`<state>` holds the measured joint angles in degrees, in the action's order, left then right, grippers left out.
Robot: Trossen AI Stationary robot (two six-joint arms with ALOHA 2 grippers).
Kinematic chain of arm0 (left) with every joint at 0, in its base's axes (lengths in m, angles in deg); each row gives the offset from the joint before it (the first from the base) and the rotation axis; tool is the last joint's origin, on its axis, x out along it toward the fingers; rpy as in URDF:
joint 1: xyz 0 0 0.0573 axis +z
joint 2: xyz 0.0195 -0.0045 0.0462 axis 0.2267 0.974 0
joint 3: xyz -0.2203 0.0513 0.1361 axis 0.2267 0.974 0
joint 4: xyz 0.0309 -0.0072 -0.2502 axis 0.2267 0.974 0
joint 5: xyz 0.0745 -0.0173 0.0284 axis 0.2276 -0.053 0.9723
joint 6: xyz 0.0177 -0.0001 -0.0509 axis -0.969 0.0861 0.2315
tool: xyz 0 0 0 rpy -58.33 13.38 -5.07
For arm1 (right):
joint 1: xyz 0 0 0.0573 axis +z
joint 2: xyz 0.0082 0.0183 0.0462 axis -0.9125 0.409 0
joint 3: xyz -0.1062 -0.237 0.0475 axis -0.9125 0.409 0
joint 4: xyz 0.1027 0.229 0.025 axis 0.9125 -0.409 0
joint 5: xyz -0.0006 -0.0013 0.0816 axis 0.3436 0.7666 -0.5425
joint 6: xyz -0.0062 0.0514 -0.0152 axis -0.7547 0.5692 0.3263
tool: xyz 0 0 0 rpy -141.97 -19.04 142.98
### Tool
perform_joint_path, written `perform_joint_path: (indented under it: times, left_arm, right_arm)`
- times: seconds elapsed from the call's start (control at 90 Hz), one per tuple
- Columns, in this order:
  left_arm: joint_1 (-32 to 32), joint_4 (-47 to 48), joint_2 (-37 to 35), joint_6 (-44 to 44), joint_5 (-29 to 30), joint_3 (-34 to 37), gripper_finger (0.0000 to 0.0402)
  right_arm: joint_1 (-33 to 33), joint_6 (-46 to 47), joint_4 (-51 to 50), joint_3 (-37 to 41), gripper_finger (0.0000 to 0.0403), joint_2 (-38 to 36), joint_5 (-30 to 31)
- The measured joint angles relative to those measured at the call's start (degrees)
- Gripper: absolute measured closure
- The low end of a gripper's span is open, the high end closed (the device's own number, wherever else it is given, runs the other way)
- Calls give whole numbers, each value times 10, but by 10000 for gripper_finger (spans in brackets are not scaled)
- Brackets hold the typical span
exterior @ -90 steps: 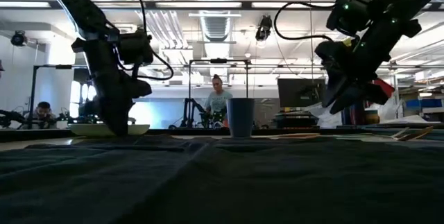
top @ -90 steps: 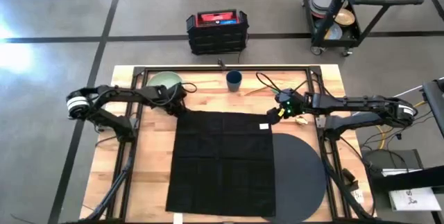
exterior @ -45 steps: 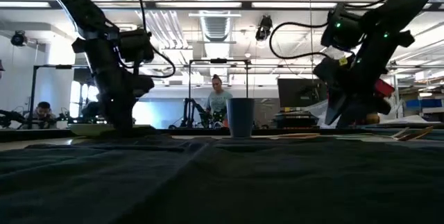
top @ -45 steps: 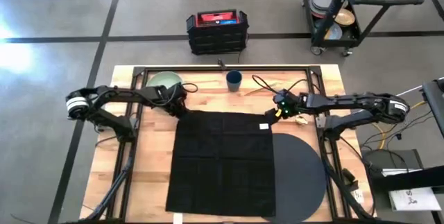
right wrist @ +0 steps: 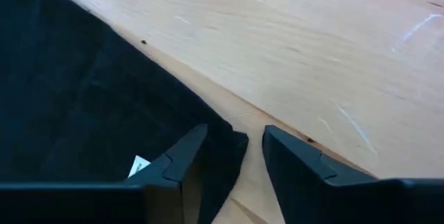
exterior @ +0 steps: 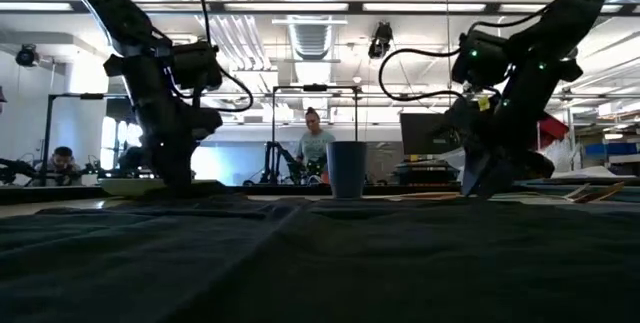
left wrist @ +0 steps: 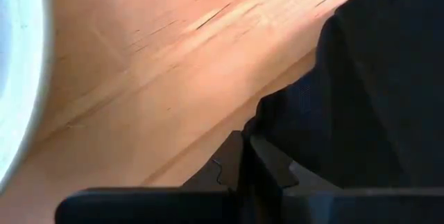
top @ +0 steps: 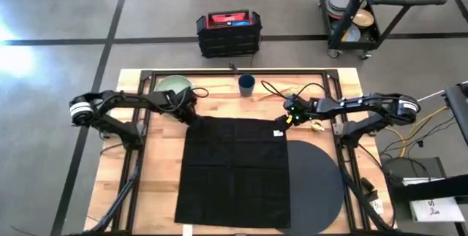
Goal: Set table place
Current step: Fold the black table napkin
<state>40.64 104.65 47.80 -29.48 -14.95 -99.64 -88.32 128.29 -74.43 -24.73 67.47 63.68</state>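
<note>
You have the black cloth napkin (top: 235,170) spread flat on the light wood plank table (top: 131,192), overlapping the dark grey round placemat (top: 318,185). It's soft, light and limp, so take it at the far corners. The left gripper (left wrist: 244,156) is pinched shut on the far left corner. The right gripper (right wrist: 234,156) straddles the far right corner, jaws apart, nothing held. A small white label (right wrist: 139,164) sits near that corner; any writing on it seems too small to read.
</note>
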Motion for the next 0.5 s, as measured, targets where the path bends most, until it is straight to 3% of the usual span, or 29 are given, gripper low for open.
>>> perform_joint_path:
  times: [0.5]
  left_arm:
    - [0,0,0,0,0,0,402]
  right_arm:
    - [1,-8,11,1,353,0,-17]
